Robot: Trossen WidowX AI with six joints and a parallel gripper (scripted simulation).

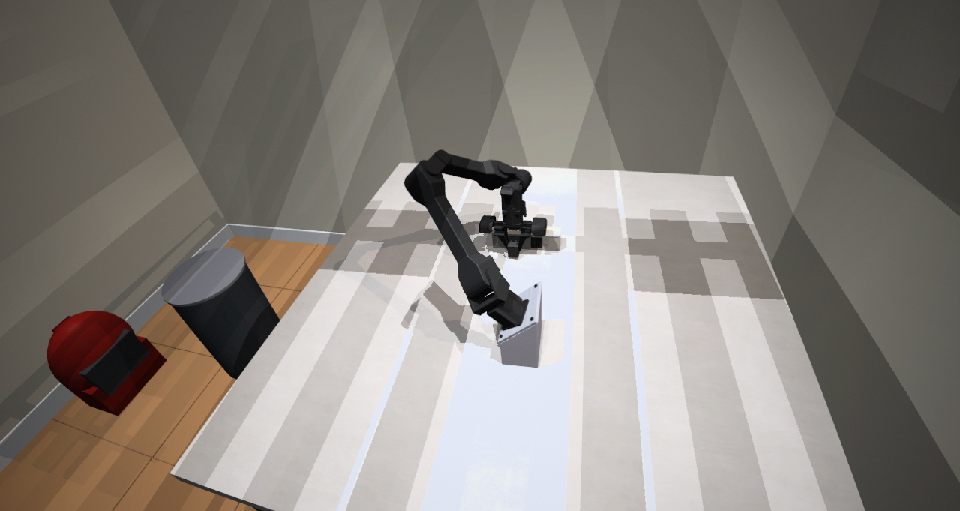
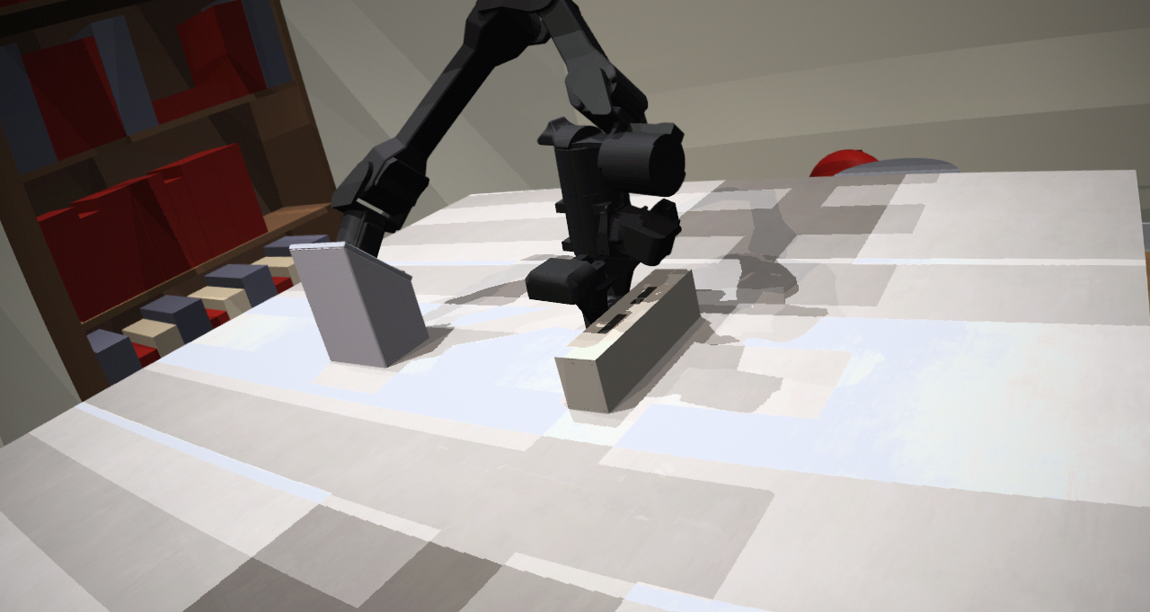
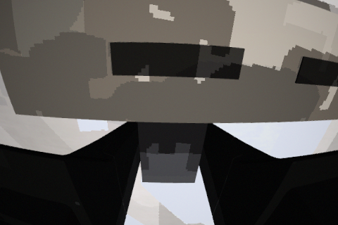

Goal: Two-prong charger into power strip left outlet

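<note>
Now the jaws stand clamped on the charger point(image 3: 171, 155), down beside the power strip point(image 2: 635, 342).
Seen from the wrist, the dark charger body sits between the two black fingers, just at 6 o'clock of a long dark outlet slot point(image 3: 177, 60); a second slot point(image 3: 318, 72) lies at 3 o'clock. The beige strip rests on the striped surface point(image 2: 884, 383), with the arm's grey base block point(image 2: 358, 303) well apart.
</note>
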